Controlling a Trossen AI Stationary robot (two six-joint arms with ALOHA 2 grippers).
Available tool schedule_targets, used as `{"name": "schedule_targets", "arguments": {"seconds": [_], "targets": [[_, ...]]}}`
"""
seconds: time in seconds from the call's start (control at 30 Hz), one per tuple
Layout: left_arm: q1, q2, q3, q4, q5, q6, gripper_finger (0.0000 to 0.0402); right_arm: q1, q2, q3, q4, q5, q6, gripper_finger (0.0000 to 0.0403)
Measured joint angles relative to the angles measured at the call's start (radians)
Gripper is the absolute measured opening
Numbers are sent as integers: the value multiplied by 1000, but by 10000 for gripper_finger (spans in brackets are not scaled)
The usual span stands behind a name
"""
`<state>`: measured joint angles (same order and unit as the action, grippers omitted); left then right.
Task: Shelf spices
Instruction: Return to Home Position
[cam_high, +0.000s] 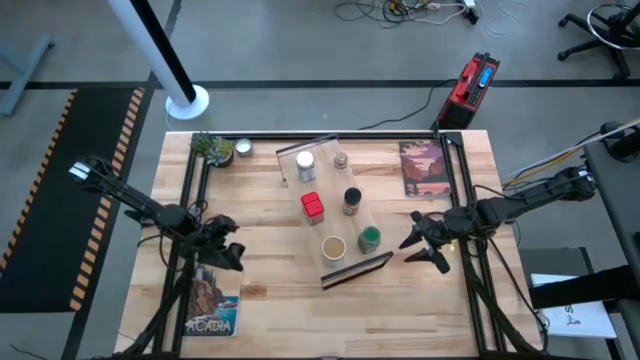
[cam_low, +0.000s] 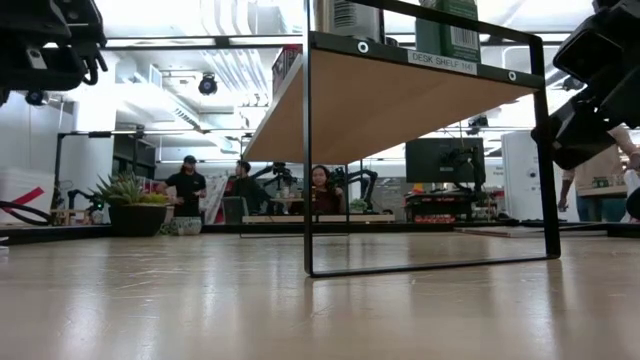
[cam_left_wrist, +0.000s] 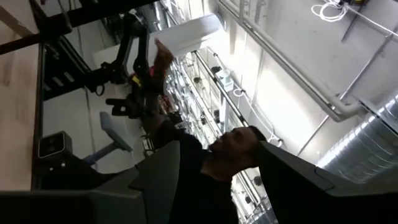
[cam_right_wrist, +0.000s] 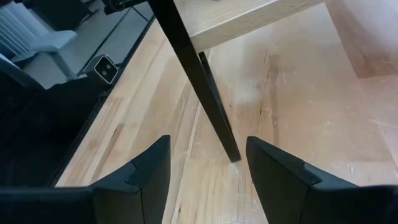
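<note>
Six spices, the red tin (cam_high: 312, 205) among them, stand on the shelf (cam_high: 328, 185). Right tool (cam_high: 420, 250) hangs released beside it. Left tool (cam_high: 233, 248) is released, well apart.

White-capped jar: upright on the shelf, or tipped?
Upright on the shelf: the high view shows the white-capped jar with its round cap facing up.

Overhead straight down, low view level across the table (cam_high: 270, 290), wrist cameras close, left seemingly roomward; shelf (cam_high: 330, 226) common.
</note>
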<state>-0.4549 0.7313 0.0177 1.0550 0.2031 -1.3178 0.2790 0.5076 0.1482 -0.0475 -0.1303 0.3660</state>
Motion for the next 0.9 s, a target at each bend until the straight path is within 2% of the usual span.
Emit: {"name": "schedule_targets", "arguments": {"seconds": [0.2,0.43,0.57,0.9], "targets": [[0,19,0,-2,0,2,204,0,-10,-10,6,0,-1,186],[0,66,-7,-61,-1,3,204,0,-191,-107,4,4,-3,186],[0,71,-7,-129,-1,3,204,0,-249,-118,60,10,-3,186],[0,-119,-8,-363,-2,3,204,0,-353,-119,74,10,-3,186]]}}
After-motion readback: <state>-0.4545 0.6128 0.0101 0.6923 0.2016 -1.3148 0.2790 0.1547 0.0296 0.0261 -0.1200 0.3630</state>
